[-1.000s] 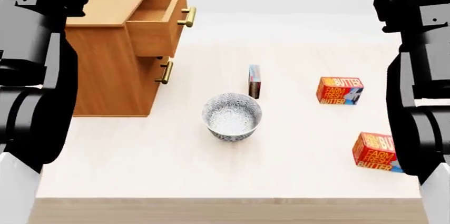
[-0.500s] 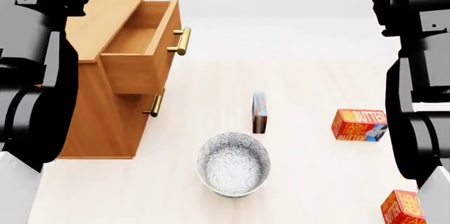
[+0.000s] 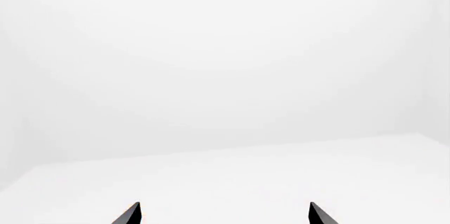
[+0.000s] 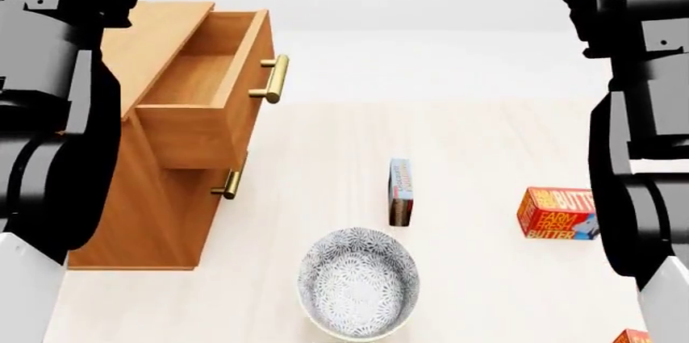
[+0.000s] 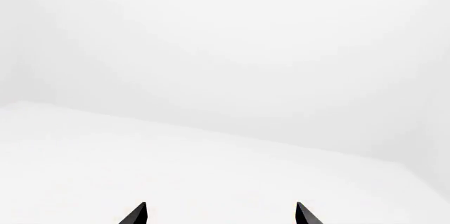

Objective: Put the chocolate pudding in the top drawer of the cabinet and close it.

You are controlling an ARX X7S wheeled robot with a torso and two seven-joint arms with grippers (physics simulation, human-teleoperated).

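The chocolate pudding (image 4: 401, 190) stands on its thin edge at the middle of the pale table, light blue above and dark red-brown below. The cabinet (image 4: 140, 198) sits at the left with its top drawer (image 4: 199, 93) pulled out and nothing inside; its brass handle (image 4: 274, 78) faces right. Both arms are raised at the picture's sides, and neither gripper shows in the head view. In the left wrist view my left gripper (image 3: 223, 214) shows two spread tips over blank white. My right gripper (image 5: 221, 214) looks the same, open and holding nothing.
A patterned grey bowl (image 4: 357, 282) stands near the table's front, just below the pudding. A red-orange butter box (image 4: 556, 214) lies to the right, and a second one (image 4: 633, 336) peeks in at the bottom right corner. A lower drawer handle (image 4: 228, 184) sticks out beneath the open drawer.
The head view has moved forward: cabinet, pudding, bowl and butter boxes all slid lower and look larger. Nothing on the table has shifted.
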